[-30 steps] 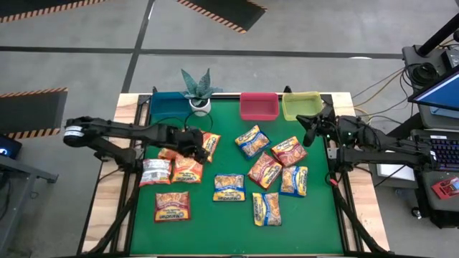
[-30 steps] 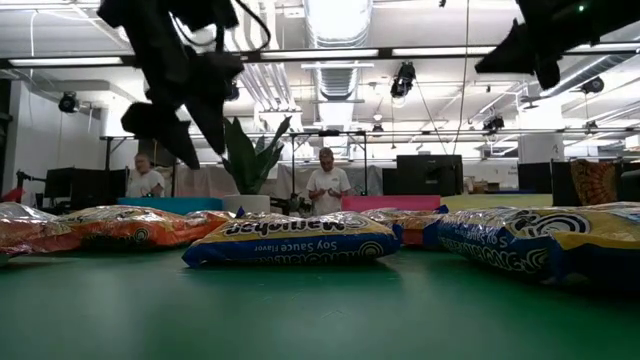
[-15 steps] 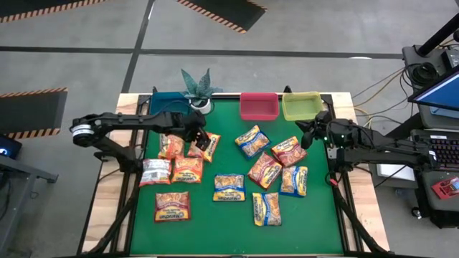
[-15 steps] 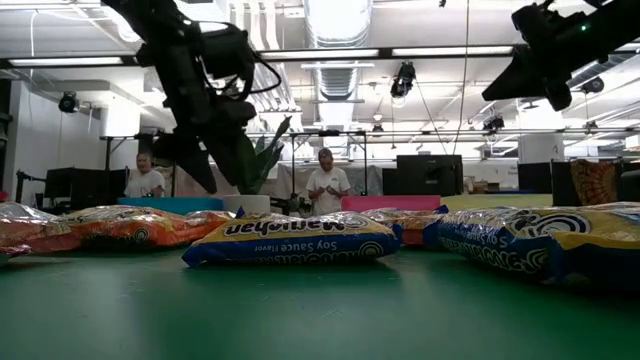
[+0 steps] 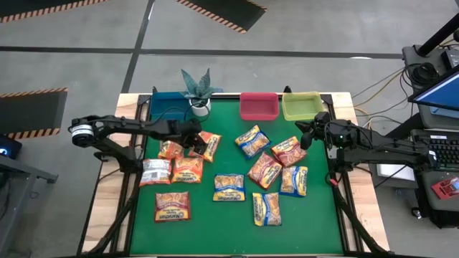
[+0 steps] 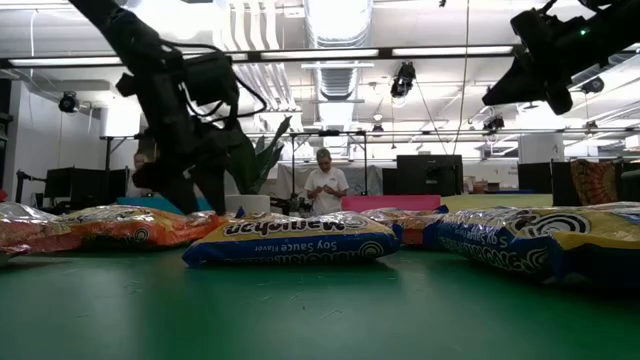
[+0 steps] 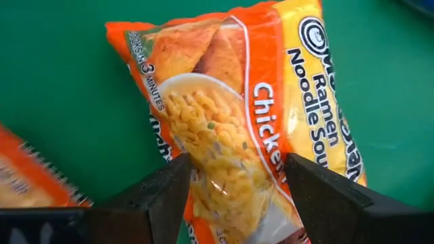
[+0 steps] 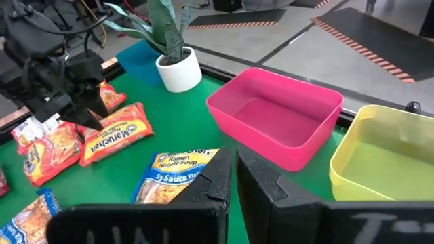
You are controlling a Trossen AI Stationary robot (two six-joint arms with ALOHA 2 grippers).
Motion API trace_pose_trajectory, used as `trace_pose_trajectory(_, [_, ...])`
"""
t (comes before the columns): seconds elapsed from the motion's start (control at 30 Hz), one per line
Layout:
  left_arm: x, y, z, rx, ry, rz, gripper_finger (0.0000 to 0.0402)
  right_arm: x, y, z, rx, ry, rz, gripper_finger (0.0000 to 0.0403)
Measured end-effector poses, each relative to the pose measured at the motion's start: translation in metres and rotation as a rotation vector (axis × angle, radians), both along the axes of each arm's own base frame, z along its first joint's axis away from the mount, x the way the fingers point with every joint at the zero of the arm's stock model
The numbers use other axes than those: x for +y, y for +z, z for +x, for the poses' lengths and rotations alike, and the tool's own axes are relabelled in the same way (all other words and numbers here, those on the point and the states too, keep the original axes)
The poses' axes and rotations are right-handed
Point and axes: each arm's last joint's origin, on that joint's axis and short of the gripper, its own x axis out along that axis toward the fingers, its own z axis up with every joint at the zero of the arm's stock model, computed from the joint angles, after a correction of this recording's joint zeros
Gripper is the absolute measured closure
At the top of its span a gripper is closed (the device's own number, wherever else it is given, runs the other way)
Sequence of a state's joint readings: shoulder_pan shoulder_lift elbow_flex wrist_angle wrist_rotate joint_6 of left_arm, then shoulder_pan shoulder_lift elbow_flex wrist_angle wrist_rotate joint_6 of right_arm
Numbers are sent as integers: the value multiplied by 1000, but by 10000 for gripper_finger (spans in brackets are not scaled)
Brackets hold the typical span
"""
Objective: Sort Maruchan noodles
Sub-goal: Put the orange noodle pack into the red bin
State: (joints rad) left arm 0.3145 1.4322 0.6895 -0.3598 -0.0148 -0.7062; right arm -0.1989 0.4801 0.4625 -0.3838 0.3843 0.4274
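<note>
**Left gripper poised over an orange chicken packet**

Spread wide, left gripper (image 5: 195, 141), fingers (image 7: 152, 196) over the orange chicken packet (image 7: 244, 115) lying flat on the green table (image 5: 215, 222). Down close to the packet, both fingers at its near end, nothing pinched yet: placed so, by the look of it, for a grab at that end. Just beside it, toward the arm, another orange packet (image 5: 171, 150), edge only glimpsed in the left wrist view. Reaching in from the table's left edge, arm stretched long and low across the mat, wrist bent down toward the packet near the potted plant (image 5: 199, 92).

Farther out, remaining noodles scattered flat and unsorted: maroon packets (image 5: 172, 206) near the left front, blue-and-yellow packets (image 5: 229, 187) through the middle, more blue-and-yellow and maroon ones toward the right. Along the far edge, blue bin (image 5: 166, 106), pink bin (image 5: 259, 106) and yellow-green bin (image 5: 300, 105), the latter two empty as far as visible; sorting judged barely begun.

Closed tight on nothing, right gripper (image 5: 308, 133), held raised near the yellow-green bin, arm folded back at the table's right edge, seemingly waiting. In the room behind, a person (image 6: 322, 188) standing.
</note>
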Motion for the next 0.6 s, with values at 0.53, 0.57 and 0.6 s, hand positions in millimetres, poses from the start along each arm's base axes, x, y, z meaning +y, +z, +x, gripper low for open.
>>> trace_pose_trajectory(0.53, [-4, -9, 2, -98, -5, 8, 341, 0, 1, 0, 4, 3, -25, 390])
trace_pose_trajectory(0.57, [-3, -8, 3, -102, -6, 9, 358, 0, 2, 1, -2, 4, -29, 390])
trace_pose_trajectory(0.6, [-3, -7, 4, -106, -11, 11, 375, 0, 2, 1, -8, 6, -33, 390])
